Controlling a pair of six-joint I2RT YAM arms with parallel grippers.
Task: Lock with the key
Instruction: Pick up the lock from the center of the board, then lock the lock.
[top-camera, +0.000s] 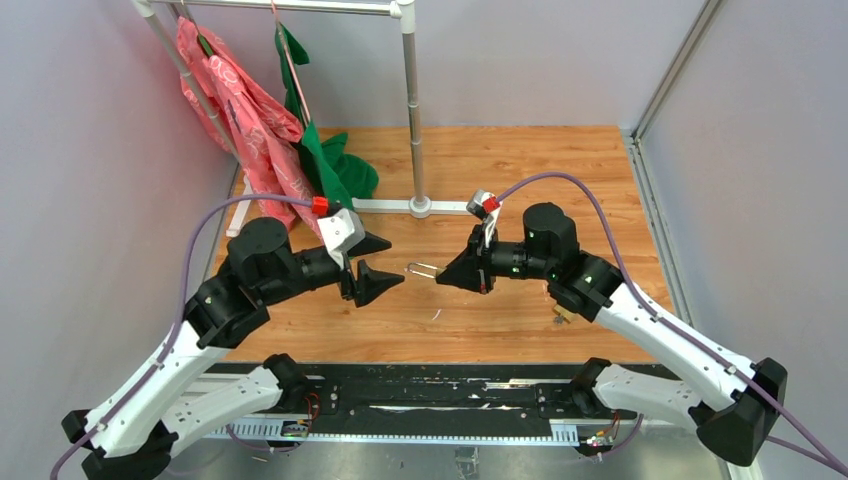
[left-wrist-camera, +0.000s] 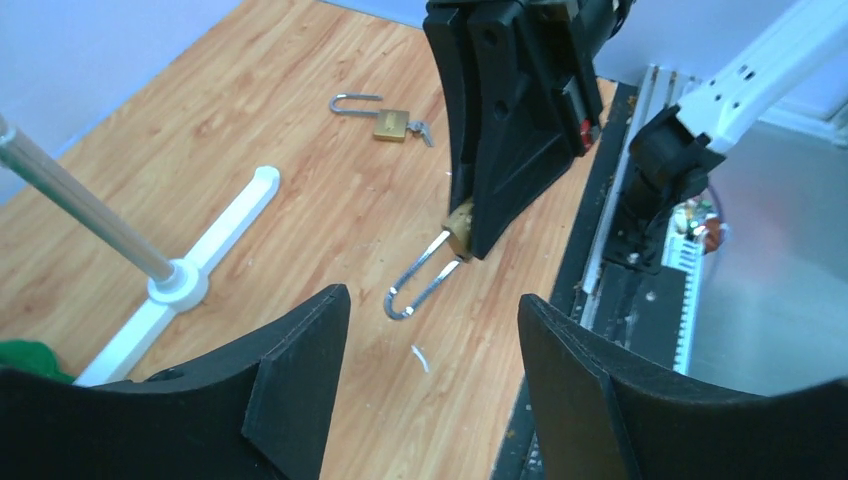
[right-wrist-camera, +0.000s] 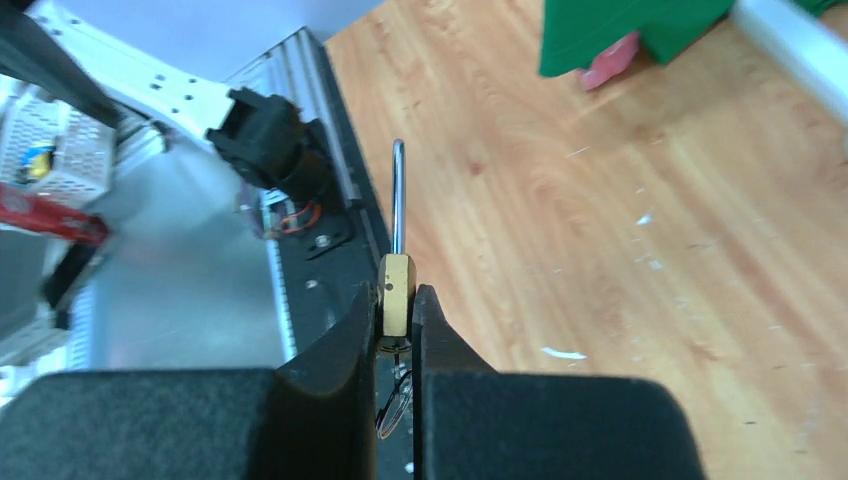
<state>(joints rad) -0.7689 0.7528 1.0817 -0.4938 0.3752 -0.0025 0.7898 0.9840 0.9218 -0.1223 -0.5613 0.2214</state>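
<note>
Right tool (top-camera: 447, 275) clamps padlock (right-wrist-camera: 397, 295), shackle (right-wrist-camera: 398, 190) pointing level toward open left tool (top-camera: 390, 263).

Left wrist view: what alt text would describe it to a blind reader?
The right arm's jaws pinch a brass padlock above a wooden table. A second padlock lies beyond; the left arm's open jaws frame the foreground.
</note>
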